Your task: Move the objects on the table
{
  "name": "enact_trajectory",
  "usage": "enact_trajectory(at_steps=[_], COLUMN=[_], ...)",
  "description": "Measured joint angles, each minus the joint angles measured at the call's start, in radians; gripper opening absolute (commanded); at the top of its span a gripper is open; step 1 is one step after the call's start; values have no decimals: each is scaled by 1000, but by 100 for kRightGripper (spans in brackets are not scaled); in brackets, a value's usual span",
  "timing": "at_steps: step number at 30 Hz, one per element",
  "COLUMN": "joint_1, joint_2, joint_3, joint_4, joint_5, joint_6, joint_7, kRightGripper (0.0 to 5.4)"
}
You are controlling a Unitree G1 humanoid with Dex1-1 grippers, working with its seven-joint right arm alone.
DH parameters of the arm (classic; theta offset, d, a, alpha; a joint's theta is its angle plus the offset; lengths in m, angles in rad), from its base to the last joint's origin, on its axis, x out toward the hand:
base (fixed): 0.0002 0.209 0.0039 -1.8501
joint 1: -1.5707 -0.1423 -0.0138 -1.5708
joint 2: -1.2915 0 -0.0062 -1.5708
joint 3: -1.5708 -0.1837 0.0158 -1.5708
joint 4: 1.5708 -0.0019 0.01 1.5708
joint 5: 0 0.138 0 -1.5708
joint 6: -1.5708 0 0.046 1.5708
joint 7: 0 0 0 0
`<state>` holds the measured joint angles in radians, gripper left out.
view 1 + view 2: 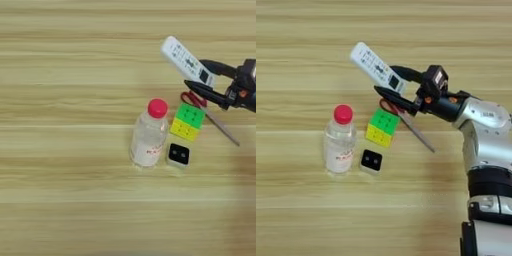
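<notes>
The tool (385,80) sat with its two black fingers closed on the near end of the remote (375,66), holding it up, while bottle (339,141), cube (383,128), scissors (406,120) and small box (371,161) clustered just below on the worktop (296,210).

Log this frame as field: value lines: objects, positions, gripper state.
surface: wooden table
bottle: clear, red cap, upright
cube: right of bottle
small box: white, black face, below cube
scissors: red handles, partly under gripper, blades pointing lower right
remote: white, angled
right gripper: fingers closed on remote's lower end; remote lifted
</notes>
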<state>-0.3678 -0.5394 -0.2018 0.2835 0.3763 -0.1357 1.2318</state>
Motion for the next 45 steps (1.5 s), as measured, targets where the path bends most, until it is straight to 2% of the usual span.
enact_trajectory(at_steps=[3,5,6,13,17,24,36,45], joint_1=[39,42,41,70,96,153,187,229], joint_2=[-3,-10,-26,-45,-57,-83,-107,-132], joint_3=[-1,-4,-10,-32,-42,-35,9,55], joint_4=[-161,-231,-308,-410,-463,-488,-475,-433], joint_5=[72,105,141,209,253,251,191,129], joint_6=[75,103,130,188,213,211,166,103], joint_7=[19,19,18,21,54,131,213,287], kRightGripper=[290,290,290,290,290,290,290,290])
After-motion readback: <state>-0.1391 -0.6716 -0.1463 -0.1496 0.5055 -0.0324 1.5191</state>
